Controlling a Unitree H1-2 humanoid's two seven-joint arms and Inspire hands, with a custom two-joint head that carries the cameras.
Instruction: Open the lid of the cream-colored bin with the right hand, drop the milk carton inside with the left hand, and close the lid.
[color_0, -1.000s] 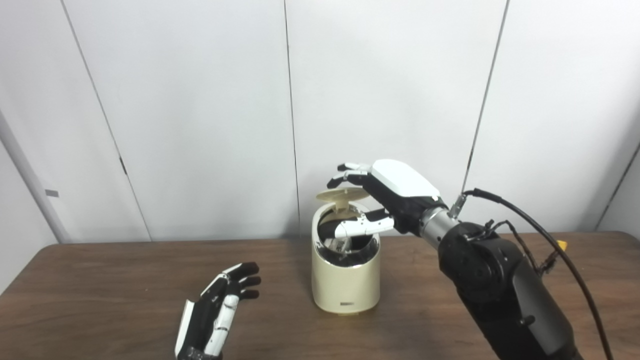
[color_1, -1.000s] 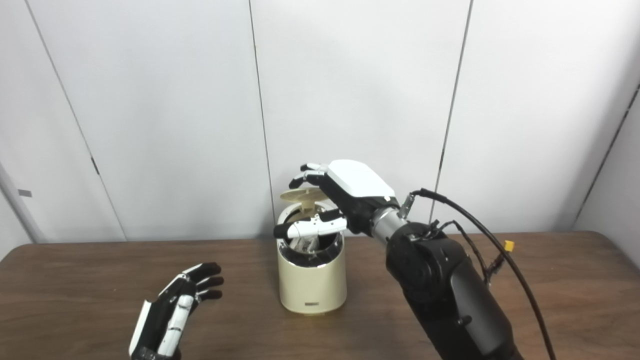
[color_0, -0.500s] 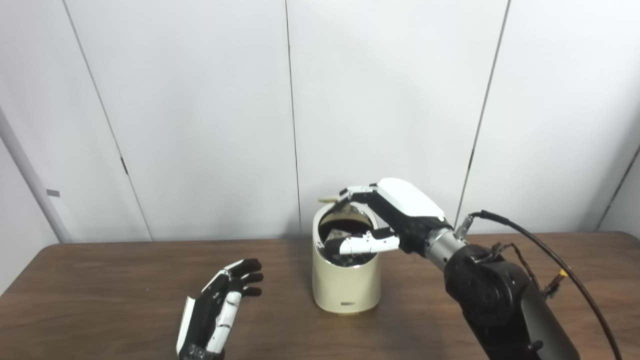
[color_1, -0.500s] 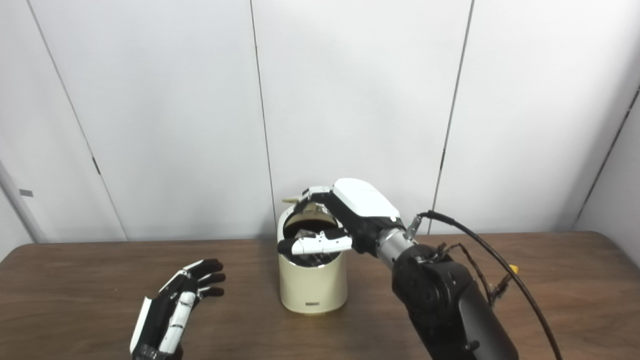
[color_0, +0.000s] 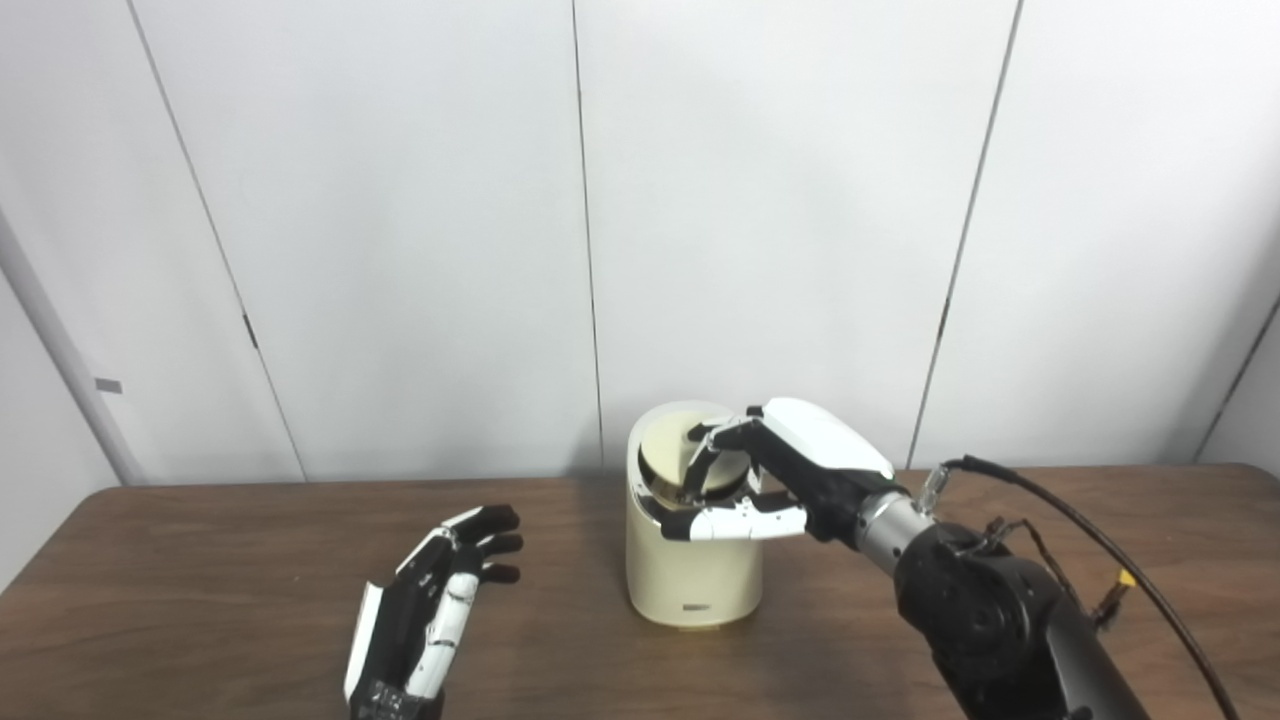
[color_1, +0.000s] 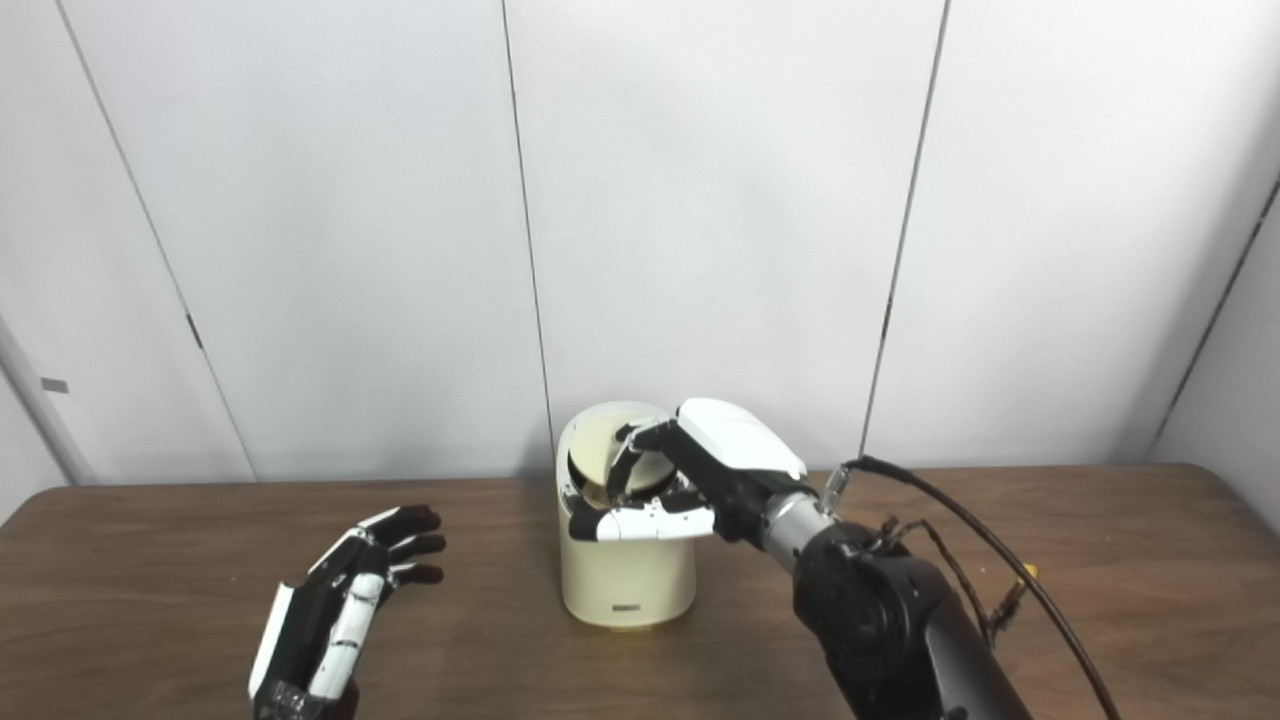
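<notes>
The cream-colored bin (color_0: 690, 572) stands upright at the middle of the brown table (color_0: 200, 560). Its round lid (color_0: 666, 446) lies tilted low over the opening, with a dark gap showing at the front left rim. My right hand (color_0: 790, 470) is over the bin with its fingers curled down onto the lid. The thumb sticks out across the front rim, and the hand grips nothing. My left hand (color_0: 430, 610) hovers low over the table to the left of the bin, open and empty, fingers spread. No milk carton shows in either view.
White wall panels (color_0: 400, 250) rise right behind the table's far edge. A black cable (color_0: 1060, 505) loops from my right forearm over the right side of the table. Bare wood lies left and right of the bin.
My right hand has come down with the lid, from raised well above the bin to tilted low over the opening, hiding most of the inside. The left hand has barely moved.
</notes>
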